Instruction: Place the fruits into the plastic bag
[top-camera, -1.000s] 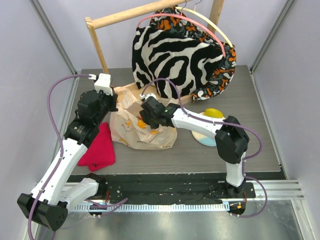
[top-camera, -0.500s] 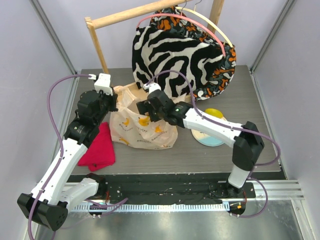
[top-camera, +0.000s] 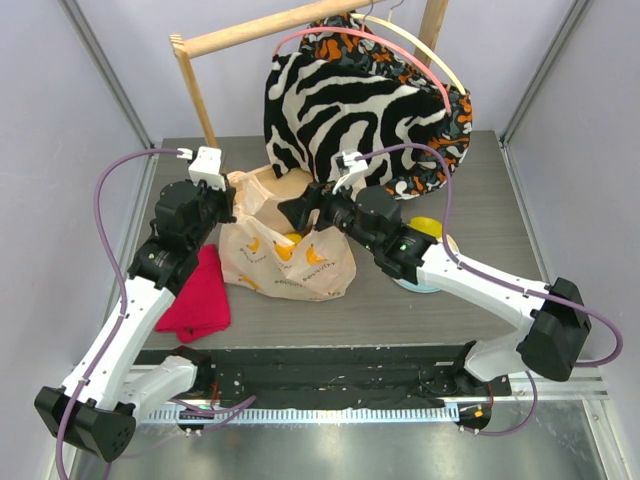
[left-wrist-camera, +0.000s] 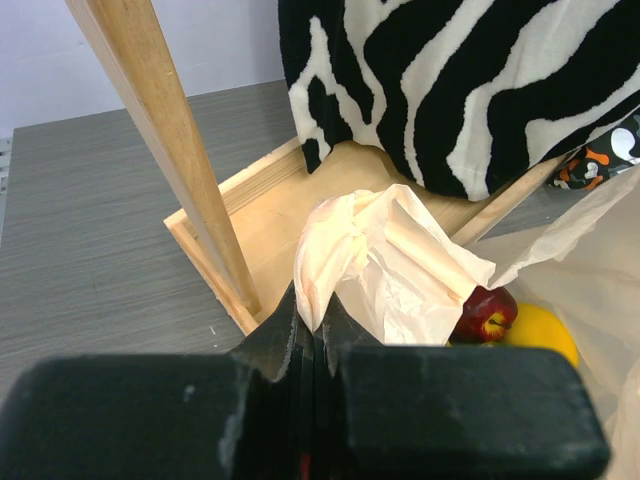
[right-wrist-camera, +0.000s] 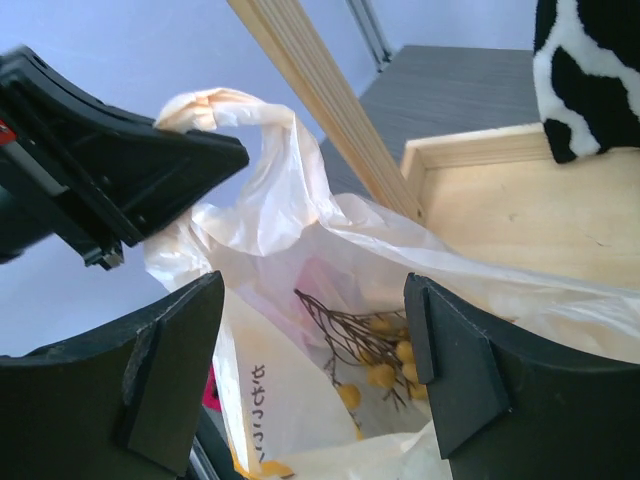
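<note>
Left jaws pinch the plastic bag (top-camera: 290, 265) handle; right jaws, spread and empty, should lift clear without snagging film.

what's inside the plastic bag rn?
In the plastic bag: a red apple, a yellow fruit and a sprig of small longans. Whatever lies under them is covered by the bag's printed wall.

Thin translucent plastic bag (left-wrist-camera: 390, 260); glossy apple (left-wrist-camera: 487, 312); apparently unvarnished wooden rack (left-wrist-camera: 165, 130).
</note>
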